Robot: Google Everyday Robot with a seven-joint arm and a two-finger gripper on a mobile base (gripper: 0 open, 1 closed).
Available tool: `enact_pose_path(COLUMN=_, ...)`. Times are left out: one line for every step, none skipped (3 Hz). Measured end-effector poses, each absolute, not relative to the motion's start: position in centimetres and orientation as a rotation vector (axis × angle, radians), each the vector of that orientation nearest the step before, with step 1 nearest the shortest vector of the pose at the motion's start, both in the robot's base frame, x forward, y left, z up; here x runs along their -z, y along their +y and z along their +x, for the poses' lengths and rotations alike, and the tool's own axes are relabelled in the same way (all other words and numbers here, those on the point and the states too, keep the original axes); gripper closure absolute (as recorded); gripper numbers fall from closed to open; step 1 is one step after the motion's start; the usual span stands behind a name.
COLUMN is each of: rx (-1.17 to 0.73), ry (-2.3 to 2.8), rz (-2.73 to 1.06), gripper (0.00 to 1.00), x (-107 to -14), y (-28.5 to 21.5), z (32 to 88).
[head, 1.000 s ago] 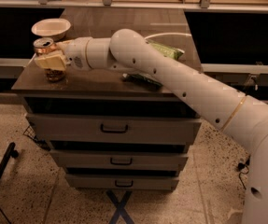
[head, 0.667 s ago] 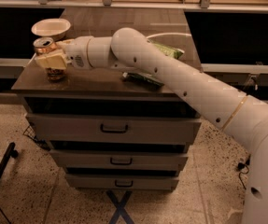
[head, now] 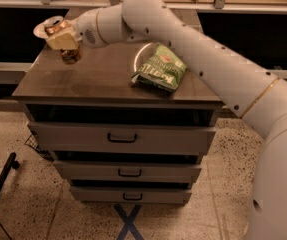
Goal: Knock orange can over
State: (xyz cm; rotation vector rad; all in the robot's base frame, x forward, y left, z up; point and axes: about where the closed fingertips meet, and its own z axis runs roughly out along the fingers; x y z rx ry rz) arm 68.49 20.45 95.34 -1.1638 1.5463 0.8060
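The orange can point(head: 72, 55) is at the back left of the dark cabinet top point(head: 98, 79), tilted, with its silver top point(head: 57, 26) leaning up and to the left. My gripper point(head: 63, 39) is at the can's middle, and its tan fingers point(head: 62, 40) are closed around the can's body and hide it. The white arm reaches in from the right, across the back of the top. I cannot tell whether the can's base touches the surface.
A green chip bag point(head: 160, 68) lies at the middle right of the top, partly on a white plate rim point(head: 139, 54). A white bowl edge point(head: 38, 30) shows behind the can. Three drawers point(head: 122, 138) are below. A black stand leg point(head: 0, 184) is on the floor to the left.
The can stood upright beside the white bowl and now leans over in the gripper. The arm has risen, so the chip bag is now uncovered. The view has not shifted.
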Motion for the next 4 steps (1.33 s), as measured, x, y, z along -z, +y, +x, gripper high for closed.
enact_pose_path(rx=-0.679, ry=1.633, rz=-1.220, gripper=0.74, x=-98.7, y=19.5, z=70.8)
enact_pose_path(rx=-0.538, ry=1.777, rz=-1.262, gripper=0.73, x=-98.0, y=20.1, z=75.0)
enact_pose_path(rx=-0.399, ry=1.869, rz=-1.375, gripper=0.70, x=-95.3, y=22.5, z=78.0)
enact_pose_path(rx=-0.186, ry=2.009, rz=-1.502, gripper=0.67, x=-91.4, y=20.9, z=79.7)
